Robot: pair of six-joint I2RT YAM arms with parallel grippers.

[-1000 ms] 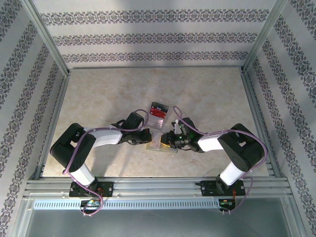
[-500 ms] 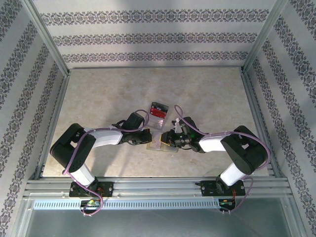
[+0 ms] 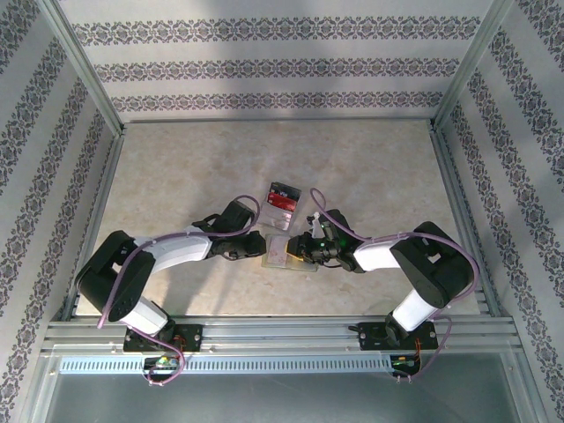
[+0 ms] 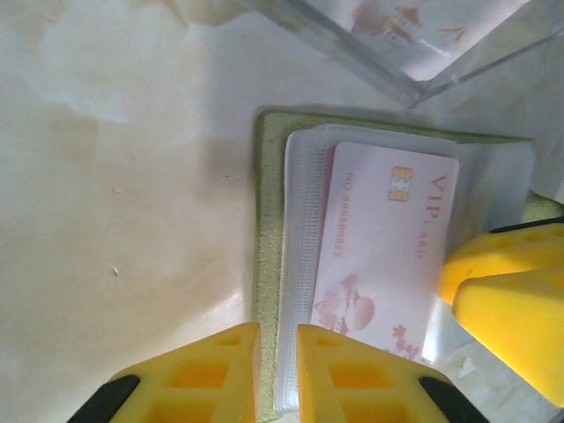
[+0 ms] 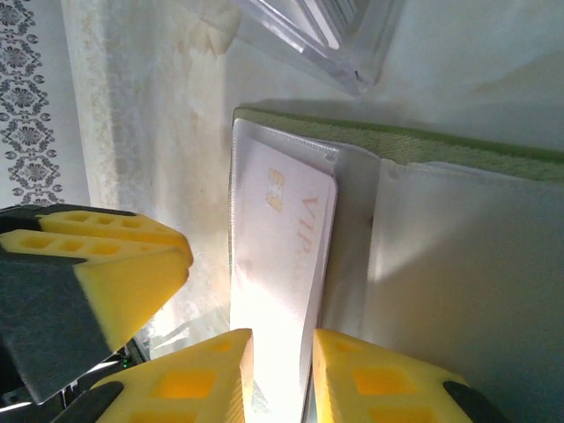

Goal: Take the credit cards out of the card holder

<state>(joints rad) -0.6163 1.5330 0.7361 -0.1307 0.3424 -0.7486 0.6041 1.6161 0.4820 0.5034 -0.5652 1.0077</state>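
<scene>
The card holder (image 3: 284, 259) lies open on the table, yellow-green outside (image 4: 264, 220) with clear sleeves inside. A pale pinkish-red credit card (image 4: 379, 247) marked VIP sits in a sleeve. My left gripper (image 3: 262, 246) is at the holder's left edge. Its jaws (image 4: 278, 330) stand a narrow gap apart, straddling the green edge and the sleeve ends. My right gripper (image 3: 297, 248) comes from the right. The card's (image 5: 282, 238) near end runs between its jaws (image 5: 282, 339), which stand slightly apart. Its fingers (image 4: 511, 308) show at the card's corner. Any dark grey card is hidden.
A small clear plastic box (image 3: 282, 199) with red and black contents stands just behind the holder, its corner close to both grippers (image 4: 423, 35) (image 5: 326, 35). Patterned walls and metal rails (image 3: 264, 330) enclose the table.
My left arm's elbow has swung left and toward the near edge while its gripper stayed at the holder, and its jaws have parted slightly. The right gripper has barely moved.
</scene>
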